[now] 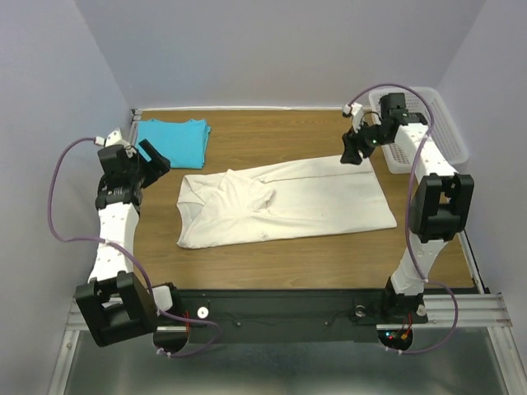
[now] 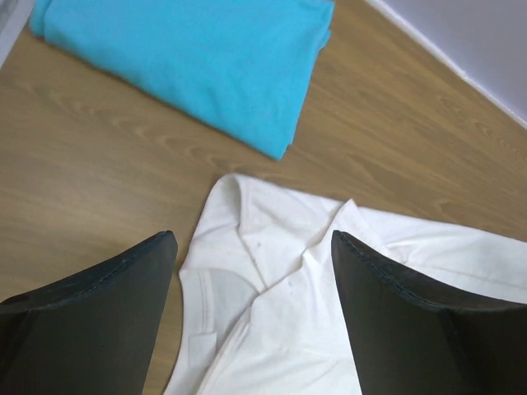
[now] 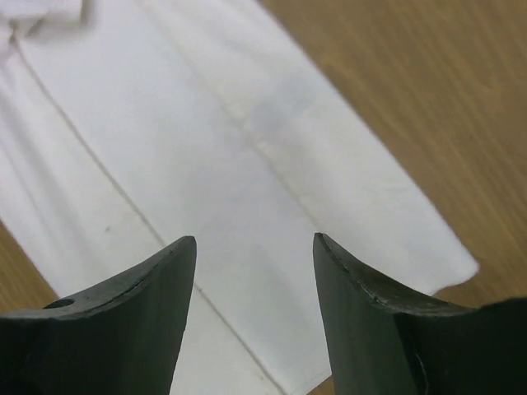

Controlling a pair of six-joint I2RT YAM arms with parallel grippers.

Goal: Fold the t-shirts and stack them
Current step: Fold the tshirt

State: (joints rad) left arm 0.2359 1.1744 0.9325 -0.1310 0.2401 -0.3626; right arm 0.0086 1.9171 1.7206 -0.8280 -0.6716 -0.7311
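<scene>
The cream t-shirt (image 1: 288, 206) lies partly folded lengthwise across the middle of the table, its collar end bunched at the left. The turquoise t-shirt (image 1: 173, 140) lies folded at the back left corner. My left gripper (image 1: 156, 156) is open and empty, above the wood between the two shirts; its wrist view shows the cream collar (image 2: 272, 271) below and the turquoise shirt (image 2: 189, 66) beyond. My right gripper (image 1: 352, 152) is open and empty, above the cream shirt's far right edge; its wrist view shows the flat cream cloth (image 3: 230, 164).
A white perforated basket (image 1: 420, 127) stands at the back right, beside the right arm. The wooden table (image 1: 272, 255) has bare wood in front of the cream shirt and along the back. Grey walls close in the back and sides.
</scene>
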